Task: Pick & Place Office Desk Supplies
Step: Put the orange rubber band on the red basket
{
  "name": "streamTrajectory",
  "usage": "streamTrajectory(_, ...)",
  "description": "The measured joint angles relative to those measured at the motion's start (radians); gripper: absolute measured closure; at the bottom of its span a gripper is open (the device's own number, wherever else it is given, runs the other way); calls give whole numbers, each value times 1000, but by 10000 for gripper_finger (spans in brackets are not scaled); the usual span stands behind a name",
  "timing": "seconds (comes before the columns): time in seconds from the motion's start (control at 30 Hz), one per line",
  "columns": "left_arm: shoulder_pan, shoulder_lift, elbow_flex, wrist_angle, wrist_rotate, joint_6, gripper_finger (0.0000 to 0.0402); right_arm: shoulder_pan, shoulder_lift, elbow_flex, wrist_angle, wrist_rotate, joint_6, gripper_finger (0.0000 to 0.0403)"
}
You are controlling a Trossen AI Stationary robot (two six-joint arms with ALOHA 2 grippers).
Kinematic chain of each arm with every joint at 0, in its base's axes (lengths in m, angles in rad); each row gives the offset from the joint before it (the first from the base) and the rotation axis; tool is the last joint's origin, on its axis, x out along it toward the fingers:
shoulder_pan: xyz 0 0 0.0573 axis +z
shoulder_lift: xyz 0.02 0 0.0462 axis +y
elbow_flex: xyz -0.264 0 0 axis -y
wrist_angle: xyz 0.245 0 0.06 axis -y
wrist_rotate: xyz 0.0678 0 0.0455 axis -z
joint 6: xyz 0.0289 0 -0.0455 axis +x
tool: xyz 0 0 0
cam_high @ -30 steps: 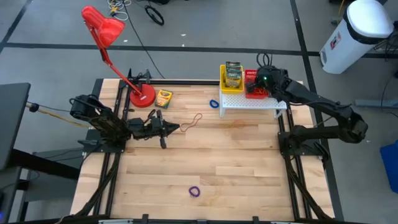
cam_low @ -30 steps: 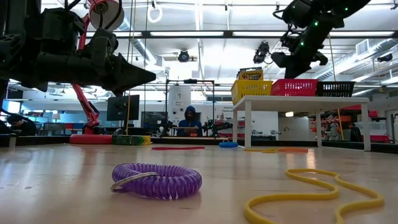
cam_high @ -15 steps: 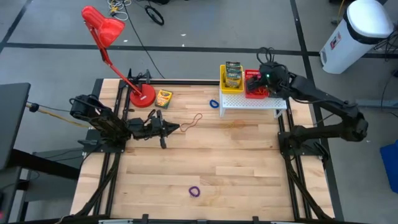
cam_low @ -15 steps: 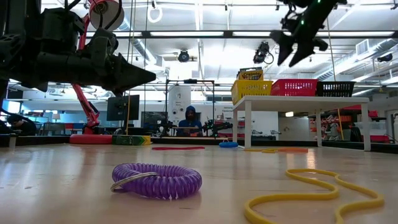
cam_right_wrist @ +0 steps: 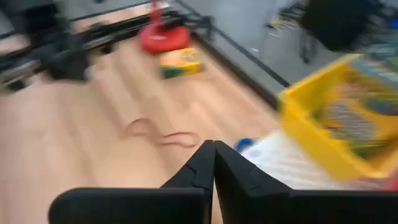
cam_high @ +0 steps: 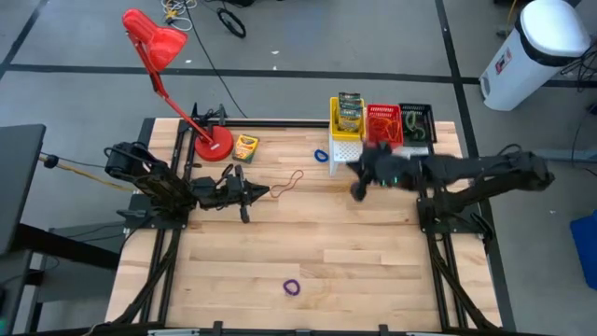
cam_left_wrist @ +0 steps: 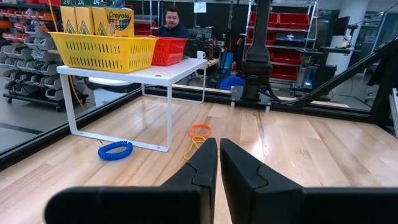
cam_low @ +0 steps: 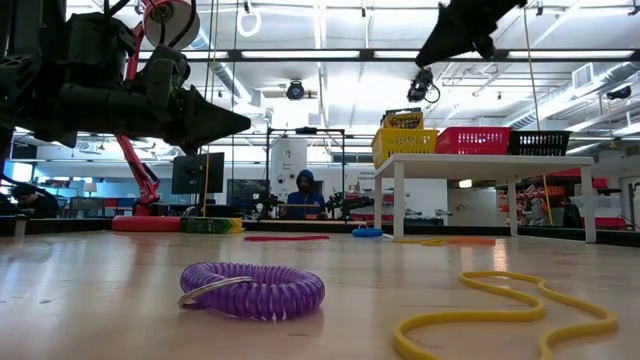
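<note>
- Overhead: right gripper (cam_high: 357, 189), fingers together and empty, hangs beside the white shelf (cam_high: 378, 152); a low swing could knock it and the yellow basket (cam_high: 347, 117).
- Table level: purple coil (cam_low: 252, 288) and yellow band (cam_low: 500, 305) lie loose.
- Left wrist: left gripper (cam_left_wrist: 218, 163) is shut, empty.
- Right wrist: blur hides detail.

Table (cam_high: 317, 243): pale wood planks, smooth, with a faint sheen. Yellow basket (cam_left_wrist: 102, 51): glossy plastic mesh. Shelf (cam_left_wrist: 165, 71): perforated white top on thin white legs. Purple coil (cam_low: 252, 288): ribbed, shiny plastic. Crayon box (cam_high: 245, 147): printed card.
</note>
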Motion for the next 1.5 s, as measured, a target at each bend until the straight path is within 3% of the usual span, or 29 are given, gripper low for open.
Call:
streamTrajectory(0.17, 0, 0, 0, 0, 0, 0, 373, 173, 0, -121, 147, 39, 34, 393)
streamTrajectory(0.27, 0, 0, 0, 0, 0, 0, 373, 236, 26, -207, 215, 59, 146, 398)
streamTrajectory(0.5, 0, 0, 0, 0, 0, 0, 373, 362, 269, -284, 260, 132, 488, 392)
streamTrajectory(0.7, 0, 0, 0, 0, 0, 0, 373, 383, 475, -262, 261, 280, 871, 382)
streamTrajectory(0.87, 0, 0, 0, 0, 0, 0, 373, 333, 596, -266, 211, 355, 1082, 345)
streamTrajectory(1.07, 0, 0, 0, 0, 0, 0, 373, 223, 636, -267, 191, 362, 1040, 287)
streamTrajectory(1.2, 0, 0, 0, 0, 0, 0, 373, 162, 610, -267, 114, 265, 948, 260)
streamTrajectory(1.33, 0, 0, 0, 0, 0, 0, 373, 122, 594, -267, 39, 186, 930, 248)
streamTrajectory(1.5, 0, 0, 0, 0, 0, 0, 373, 79, 594, -296, 142, 128, 824, 248)
